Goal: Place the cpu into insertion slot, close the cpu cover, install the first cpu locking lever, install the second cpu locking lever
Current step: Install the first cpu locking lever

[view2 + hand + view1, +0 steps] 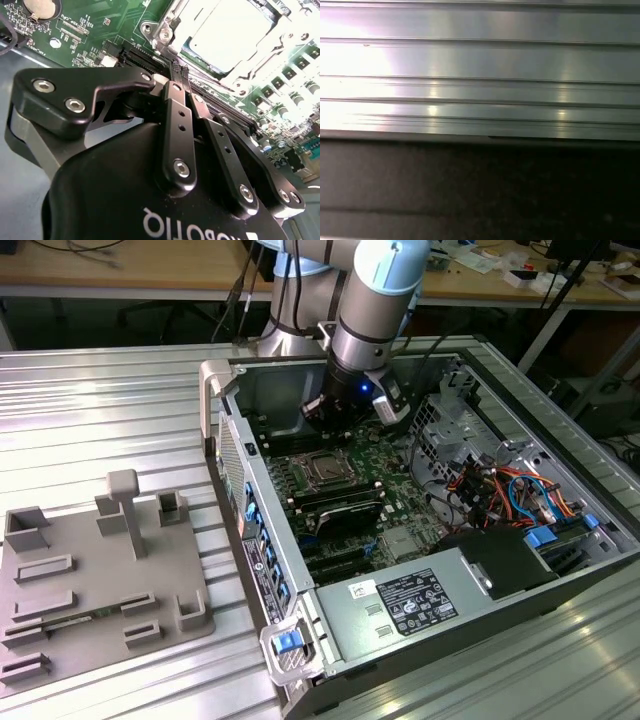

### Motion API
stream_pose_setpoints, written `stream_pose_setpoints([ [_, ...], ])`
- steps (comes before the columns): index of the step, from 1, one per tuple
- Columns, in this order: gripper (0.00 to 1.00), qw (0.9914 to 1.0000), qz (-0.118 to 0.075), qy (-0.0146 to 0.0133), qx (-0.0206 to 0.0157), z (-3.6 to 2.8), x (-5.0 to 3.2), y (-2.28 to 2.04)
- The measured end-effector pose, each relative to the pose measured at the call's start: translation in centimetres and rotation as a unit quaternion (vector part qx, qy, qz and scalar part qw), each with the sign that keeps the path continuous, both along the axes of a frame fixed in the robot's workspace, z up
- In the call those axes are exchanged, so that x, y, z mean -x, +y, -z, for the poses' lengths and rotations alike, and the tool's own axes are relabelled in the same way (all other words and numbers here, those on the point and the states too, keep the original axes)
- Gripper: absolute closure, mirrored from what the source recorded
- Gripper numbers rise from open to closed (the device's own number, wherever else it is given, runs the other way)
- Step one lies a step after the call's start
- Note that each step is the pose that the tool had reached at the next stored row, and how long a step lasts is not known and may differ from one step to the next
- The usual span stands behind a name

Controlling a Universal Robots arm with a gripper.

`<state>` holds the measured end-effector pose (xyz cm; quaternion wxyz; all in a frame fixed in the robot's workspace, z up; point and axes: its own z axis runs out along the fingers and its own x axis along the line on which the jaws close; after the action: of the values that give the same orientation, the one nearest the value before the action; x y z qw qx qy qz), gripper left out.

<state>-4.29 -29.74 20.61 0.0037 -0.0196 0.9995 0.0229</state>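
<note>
My hand (179, 70) closed on nothing, fingertips pressed together, pointing down just beside one insertion slot (235, 45). One cpu (227, 32) seated inside, one cpu cover (167, 32) framing it.

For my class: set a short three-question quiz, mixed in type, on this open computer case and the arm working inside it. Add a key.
1. True or false: the cpu cover is closed over the cpu in the second wrist view.
2. Multiple choice: in the second wrist view, the claw has its fingers A) spread wide, B) together with nothing between them, C) gripping a cable.
3. Fill in: in the exterior view, the grey fixture plate lies on the exterior view's ____ of the computer case.

Key: 1 true; 2 B; 3 left.
</note>
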Motion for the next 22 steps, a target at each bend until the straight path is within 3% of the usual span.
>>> stream_pose_setpoints([
  [15, 0.89, 1.00000, 0.000, 0.0000, 0.0000, 0.07, -0.29, 0.00],
  [22, 0.89, 1.00000, 0.000, 0.0000, 0.0001, 0.13, -0.29, -0.27],
])
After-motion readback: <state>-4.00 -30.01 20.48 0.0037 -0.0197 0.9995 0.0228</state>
